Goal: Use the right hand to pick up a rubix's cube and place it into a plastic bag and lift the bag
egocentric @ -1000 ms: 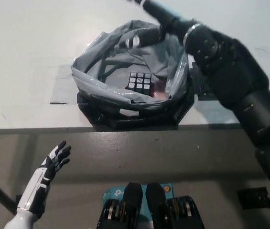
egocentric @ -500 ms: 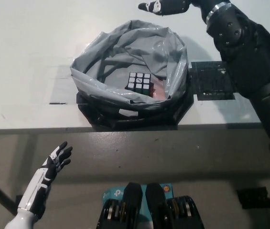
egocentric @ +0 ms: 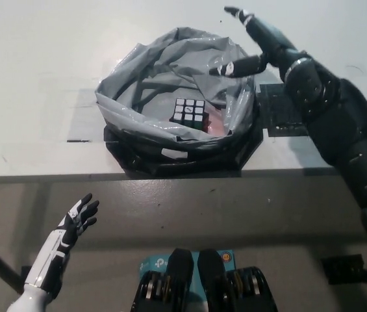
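The Rubik's cube (egocentric: pixel 190 112) already lies inside the grey plastic bag (egocentric: pixel 138 71), so the step in hand looks like the lift: the black right hand (egocentric: pixel 256 40) hovers at the bag's far right rim, fingers spread and holding nothing, and next needs to close on that rim. The bag is thin, glossy, crumpled film, rolled open in a black octagonal holder (egocentric: pixel 248 146) on the pale table (egocentric: pixel 34 58). The white left hand (egocentric: pixel 73 224) rests open at lower left.
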Controlling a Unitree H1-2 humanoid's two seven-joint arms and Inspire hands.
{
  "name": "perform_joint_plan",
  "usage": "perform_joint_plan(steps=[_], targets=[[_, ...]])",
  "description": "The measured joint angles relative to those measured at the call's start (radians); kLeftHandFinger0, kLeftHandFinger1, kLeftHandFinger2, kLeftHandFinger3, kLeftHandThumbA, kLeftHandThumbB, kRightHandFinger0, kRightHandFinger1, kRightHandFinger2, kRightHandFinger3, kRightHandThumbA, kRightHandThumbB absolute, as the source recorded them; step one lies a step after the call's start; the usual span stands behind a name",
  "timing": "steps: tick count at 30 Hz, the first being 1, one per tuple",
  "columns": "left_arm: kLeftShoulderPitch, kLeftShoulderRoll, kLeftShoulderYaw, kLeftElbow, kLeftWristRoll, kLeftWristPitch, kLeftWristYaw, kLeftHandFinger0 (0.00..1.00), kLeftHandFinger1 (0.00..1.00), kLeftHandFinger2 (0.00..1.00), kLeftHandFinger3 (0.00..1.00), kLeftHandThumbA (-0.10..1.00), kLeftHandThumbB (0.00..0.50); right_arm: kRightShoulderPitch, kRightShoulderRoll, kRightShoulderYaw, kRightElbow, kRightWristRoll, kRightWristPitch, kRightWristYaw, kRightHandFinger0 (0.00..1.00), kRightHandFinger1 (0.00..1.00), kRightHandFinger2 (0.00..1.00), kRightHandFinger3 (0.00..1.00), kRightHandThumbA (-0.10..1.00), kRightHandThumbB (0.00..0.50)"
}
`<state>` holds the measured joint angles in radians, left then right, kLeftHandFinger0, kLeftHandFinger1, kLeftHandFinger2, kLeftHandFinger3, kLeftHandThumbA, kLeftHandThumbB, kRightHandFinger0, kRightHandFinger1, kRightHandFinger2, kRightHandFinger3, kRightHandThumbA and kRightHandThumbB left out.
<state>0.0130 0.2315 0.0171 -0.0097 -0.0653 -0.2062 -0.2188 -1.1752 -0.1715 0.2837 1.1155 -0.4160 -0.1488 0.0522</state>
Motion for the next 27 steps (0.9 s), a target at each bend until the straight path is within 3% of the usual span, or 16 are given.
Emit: perform_joint_plan(steps=[15, 26, 27], targets=[[0.006, 0.0, 0.0, 0.0, 0.0, -0.001, -0.001, 1.0, 1.0, 1.0, 1.0, 1.0, 0.306, -0.001, 0.033, 0.0, 0.119, 0.001, 0.027, -0.011, 1.0, 1.0, 1.0, 1.0, 0.92, 0.5], [0.006, -0.001, 0.0, 0.0, 0.0, -0.002, -0.001, 1.0, 1.0, 1.0, 1.0, 1.0, 0.315, -0.002, 0.041, 0.005, 0.146, -0.003, 0.113, -0.026, 1.0, 1.0, 1.0, 1.0, 0.89, 0.5], [0.006, -0.001, 0.0, 0.0, 0.0, -0.002, -0.001, 1.0, 1.0, 1.0, 1.0, 1.0, 0.315, -0.002, 0.042, 0.006, 0.146, -0.004, 0.118, -0.031, 1.0, 1.0, 1.0, 1.0, 0.88, 0.483]])
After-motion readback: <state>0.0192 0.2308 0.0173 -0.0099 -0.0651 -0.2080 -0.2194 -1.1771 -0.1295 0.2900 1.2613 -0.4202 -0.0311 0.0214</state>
